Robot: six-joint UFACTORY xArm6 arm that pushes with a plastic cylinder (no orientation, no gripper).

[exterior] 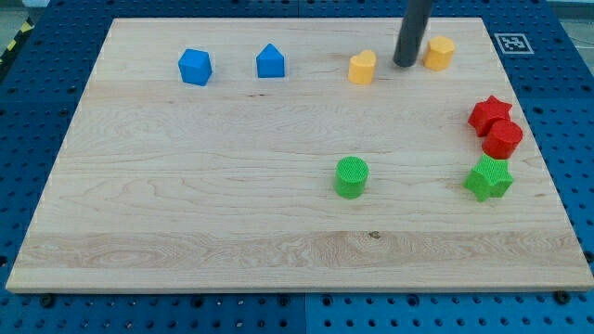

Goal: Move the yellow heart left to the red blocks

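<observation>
So the tip point(405, 64) is sitting down on the board near the view's top, right in the gap between the two yellow blocks. It's just a bare rod, nothing to open or close, and it isn't carrying or touching anything as far as I'm seeing.

The yellow heart point(363, 67) (I'm reading the left one as the heart, the shape is small) is lying just to the view's left of the tip. The other yellow block point(439, 52) is just to its right. The red star point(489, 114) and red cylinder point(503, 139) are huddling together at the view's right, well apart from the heart, with the green star point(489, 178) just below them.

Here's what's worrying me:
- the tip is standing on the wrong side of the heart, so any push from here is sending it leftward toward the blue blocks point(232, 64), away from the reds
- swinging round in that tight gap is risking a bump on the other yellow block
- on a long diagonal shove, the heart is probably going to spin and slide off the round rod
- coming in too hard is knocking the reds toward the board edge point(543, 176)

The green cylinder point(351, 176) looks to be out of the way
</observation>
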